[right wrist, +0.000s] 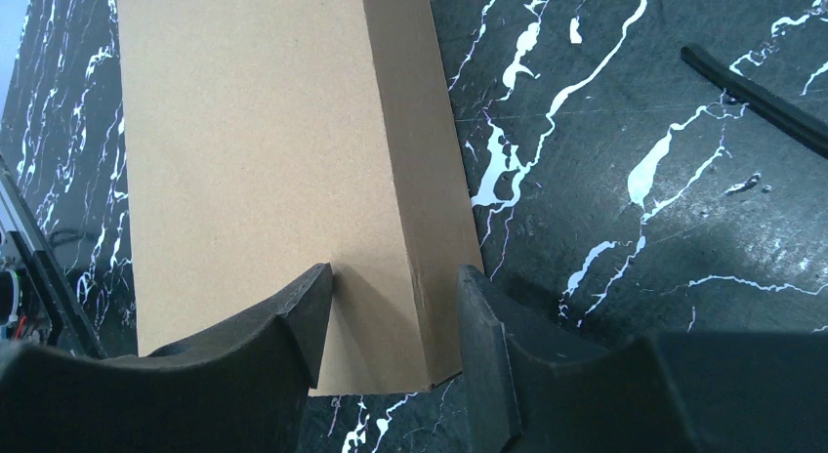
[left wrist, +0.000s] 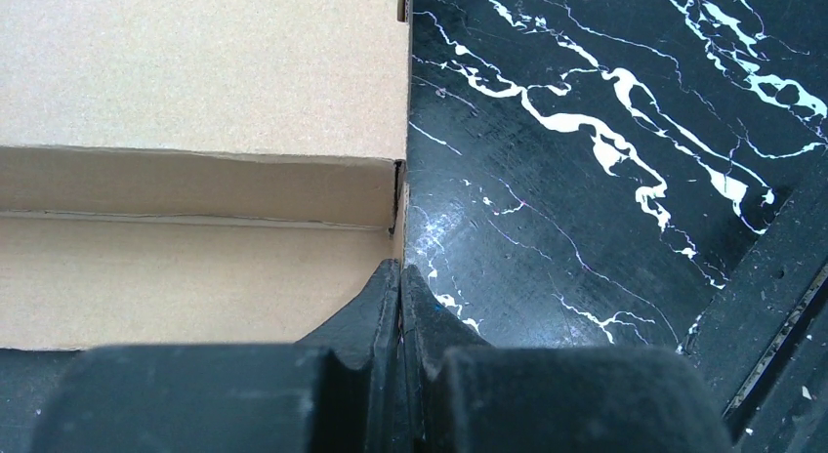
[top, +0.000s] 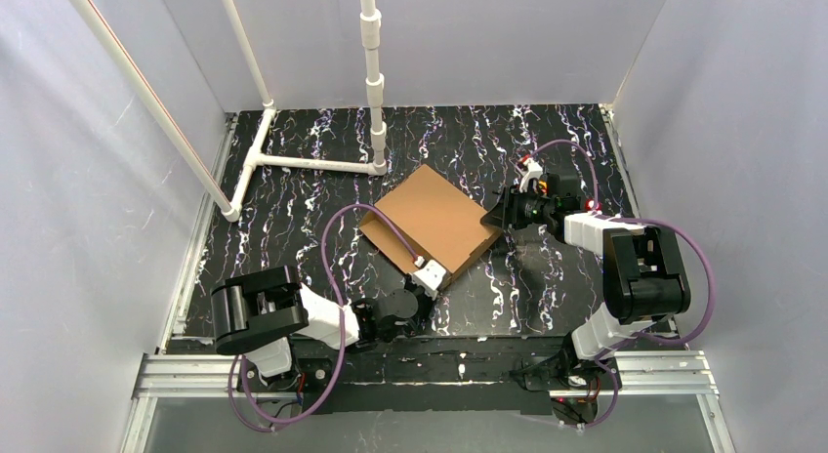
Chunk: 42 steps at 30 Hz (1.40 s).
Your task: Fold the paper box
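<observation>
The left gripper [left wrist: 400, 275] has its jaws pressed together, the two black fingers meeting in a thin seam with nothing showing between them. Their tip sits right at a corner of the box [left wrist: 195, 72]; whether it touches the cardboard edge cannot be told. Left of the jaws lies a pale brown panel. Beyond that is a shadowed step, and farther out a broad flat panel. Right of the jaws and ahead of them is the bare table [left wrist: 605, 180], black with white veins.

The right gripper [right wrist: 395, 292] has its jaws spread, and a corner of the box sits in the gap. One finger lies over the flat top face. The other stands just off the narrow side wall, on the table side. Whether either one presses on the cardboard cannot be told. From these jaws the box runs straight ahead, with the top face on one side and the side wall dropping to the table on the other. Well ahead of the jaws and off to the side, a thin black strip [right wrist: 752, 87] lies across the table.

Seen from above, the box lies about mid-table, turned like a diamond with its top face flat. It sits between the two grippers, the left at its near corner and the right at its right-hand corner. A white pipe frame [top: 312, 163] stands beyond the box, well apart from both grippers.
</observation>
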Each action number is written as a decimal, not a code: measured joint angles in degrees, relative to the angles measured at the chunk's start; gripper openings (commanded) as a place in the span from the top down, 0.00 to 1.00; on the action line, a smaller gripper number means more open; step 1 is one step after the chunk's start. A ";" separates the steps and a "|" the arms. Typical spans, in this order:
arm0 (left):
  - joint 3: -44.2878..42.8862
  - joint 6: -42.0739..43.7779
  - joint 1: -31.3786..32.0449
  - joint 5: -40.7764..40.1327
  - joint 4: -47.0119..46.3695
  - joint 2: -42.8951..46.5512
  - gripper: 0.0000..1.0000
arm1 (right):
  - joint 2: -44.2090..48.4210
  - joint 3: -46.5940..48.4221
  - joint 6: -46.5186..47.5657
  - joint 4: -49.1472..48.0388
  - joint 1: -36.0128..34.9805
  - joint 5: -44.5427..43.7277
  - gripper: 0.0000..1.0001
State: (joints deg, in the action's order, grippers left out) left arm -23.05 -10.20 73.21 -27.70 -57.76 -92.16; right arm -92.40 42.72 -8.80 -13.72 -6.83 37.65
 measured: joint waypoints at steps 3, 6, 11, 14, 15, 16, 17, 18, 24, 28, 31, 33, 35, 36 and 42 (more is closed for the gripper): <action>0.13 -0.31 -0.09 -0.02 -0.26 0.00 1.00 | -0.02 0.04 0.00 0.04 0.00 0.00 0.44; 0.20 -0.61 -0.39 0.00 -0.52 0.00 1.00 | -0.02 0.04 0.00 0.07 0.00 0.02 0.44; 0.20 -1.01 -0.72 0.02 -0.59 0.00 1.00 | -0.24 0.20 0.02 0.07 0.00 0.17 0.45; 0.20 -0.98 -0.90 0.07 -0.57 0.04 1.00 | -0.37 0.35 0.07 0.07 0.00 0.28 0.45; 0.20 -0.98 -0.94 0.09 -0.57 0.04 1.00 | -0.37 0.35 0.09 0.07 0.00 0.28 0.45; 0.20 -0.96 -0.98 0.11 -0.55 0.04 1.00 | -0.37 0.35 0.11 0.07 0.00 0.31 0.45; 0.20 -0.94 -1.03 0.22 -0.50 0.11 1.00 | -0.37 0.35 0.13 0.07 0.00 0.31 0.45; 0.17 -0.85 -1.05 0.37 -0.42 0.15 1.00 | -0.37 0.35 0.15 0.07 0.00 0.33 0.45; -0.72 0.17 -1.14 1.11 1.97 0.79 1.00 | -0.37 0.37 0.37 0.07 -0.02 0.44 0.45; -1.86 0.87 -1.22 1.16 4.26 1.20 1.00 | -0.44 0.59 0.68 0.20 -0.07 0.44 0.45; -2.95 1.22 -1.55 1.31 6.49 1.53 1.00 | -0.61 0.74 1.07 0.17 -0.07 0.46 0.45; -3.48 1.22 -1.81 1.51 7.93 1.92 1.00 | -0.63 0.79 1.18 0.17 -0.11 0.46 0.45; -4.28 1.18 -2.34 1.79 10.01 2.47 1.00 | -0.66 0.87 1.29 0.17 -0.26 0.44 0.45; -4.79 1.14 -2.73 1.97 11.13 2.78 1.00 | -0.68 0.94 1.40 0.17 -0.33 0.39 0.45; -9.79 0.11 -5.64 4.44 18.49 3.48 1.00 | -0.72 1.03 1.55 0.00 -0.37 0.02 0.45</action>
State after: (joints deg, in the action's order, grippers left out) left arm -32.84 -10.09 67.57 -23.27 -39.27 -88.68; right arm -93.12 43.75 -7.25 -13.72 -7.20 37.67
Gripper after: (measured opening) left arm 0.009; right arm 0.555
